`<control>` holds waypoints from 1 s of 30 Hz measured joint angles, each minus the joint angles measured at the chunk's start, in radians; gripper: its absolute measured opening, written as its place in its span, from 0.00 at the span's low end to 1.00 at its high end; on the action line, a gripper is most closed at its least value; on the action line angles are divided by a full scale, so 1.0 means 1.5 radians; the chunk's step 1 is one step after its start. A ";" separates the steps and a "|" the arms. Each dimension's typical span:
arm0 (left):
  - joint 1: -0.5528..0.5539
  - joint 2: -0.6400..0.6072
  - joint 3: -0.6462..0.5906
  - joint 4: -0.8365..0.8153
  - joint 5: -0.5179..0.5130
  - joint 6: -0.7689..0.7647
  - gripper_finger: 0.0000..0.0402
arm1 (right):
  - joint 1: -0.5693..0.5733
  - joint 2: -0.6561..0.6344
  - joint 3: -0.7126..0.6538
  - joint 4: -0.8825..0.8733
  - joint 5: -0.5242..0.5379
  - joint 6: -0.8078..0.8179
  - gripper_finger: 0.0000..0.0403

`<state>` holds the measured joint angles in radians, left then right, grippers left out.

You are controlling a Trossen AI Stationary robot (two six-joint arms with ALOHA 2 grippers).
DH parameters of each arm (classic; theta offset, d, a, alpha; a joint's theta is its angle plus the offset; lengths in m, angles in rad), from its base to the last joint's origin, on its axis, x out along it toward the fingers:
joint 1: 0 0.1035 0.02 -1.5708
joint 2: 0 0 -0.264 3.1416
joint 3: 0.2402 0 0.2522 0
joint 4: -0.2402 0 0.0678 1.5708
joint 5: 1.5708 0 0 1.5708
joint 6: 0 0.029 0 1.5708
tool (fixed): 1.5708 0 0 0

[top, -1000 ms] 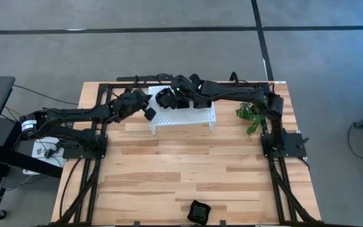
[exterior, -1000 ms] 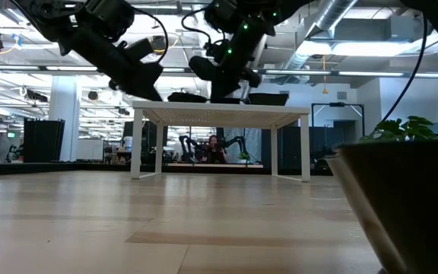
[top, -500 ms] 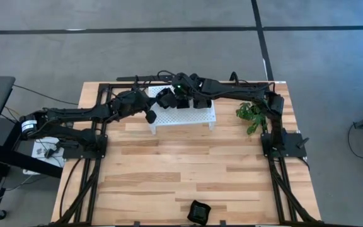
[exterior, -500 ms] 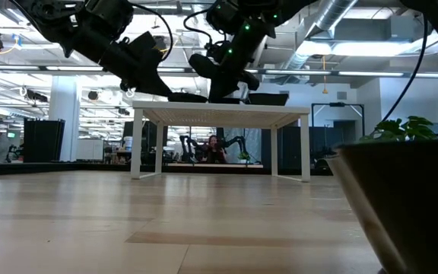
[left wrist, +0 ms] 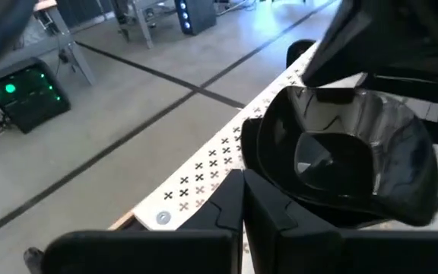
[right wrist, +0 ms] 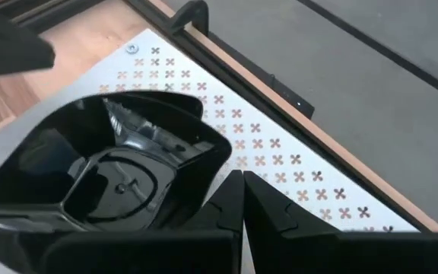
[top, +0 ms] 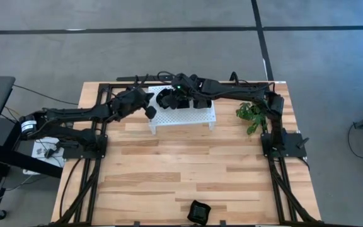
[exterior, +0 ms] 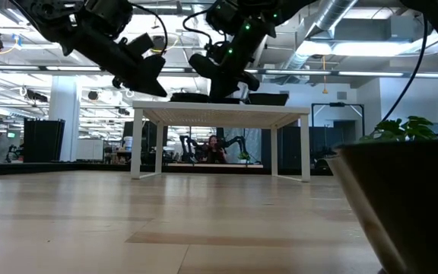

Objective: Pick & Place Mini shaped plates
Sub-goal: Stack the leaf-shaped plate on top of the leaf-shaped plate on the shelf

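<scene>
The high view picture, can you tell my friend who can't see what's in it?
Two dark robot arms reach over a white rack at the far side of a wooden table, the left gripper at its left edge and the right gripper above it. A green plant sits to the right.

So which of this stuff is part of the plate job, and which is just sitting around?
Job:
black plates stacked on the white rack
black plate at the table's near edge
left end effector at the rack's left edge
right end effector over the rack

Lying about:
green plant
</scene>
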<state>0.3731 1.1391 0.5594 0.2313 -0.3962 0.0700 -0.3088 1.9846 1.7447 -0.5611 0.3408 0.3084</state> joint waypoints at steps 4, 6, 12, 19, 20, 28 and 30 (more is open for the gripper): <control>0.010 0.029 0.000 0.000 0.048 -0.024 0.01 | 0.000 0.000 0.000 0.000 -0.001 0.000 0.00; 0.011 0.051 0.000 0.008 0.080 -0.027 0.01 | 0.000 0.000 0.000 -0.001 -0.001 0.000 0.00; 0.007 0.085 0.000 0.043 0.090 -0.027 0.01 | -0.008 0.012 0.000 0.014 -0.024 -0.003 0.00; 0.010 0.077 0.000 0.048 0.089 -0.015 0.01 | -0.013 0.022 0.000 0.041 -0.052 -0.030 0.00; 0.011 0.077 0.000 0.045 0.089 -0.014 0.01 | -0.010 0.021 0.001 0.050 -0.052 -0.032 0.00; 0.014 0.064 0.000 0.028 0.066 0.006 0.01 | 0.005 0.016 0.014 0.018 0.035 -0.066 0.00; 0.014 0.052 0.000 0.023 0.066 0.008 0.01 | 0.005 0.016 0.029 -0.006 0.035 -0.073 0.00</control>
<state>0.3946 1.2167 0.5591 0.2663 -0.2974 0.0814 -0.3007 2.0090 1.7887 -0.5704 0.3928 0.1982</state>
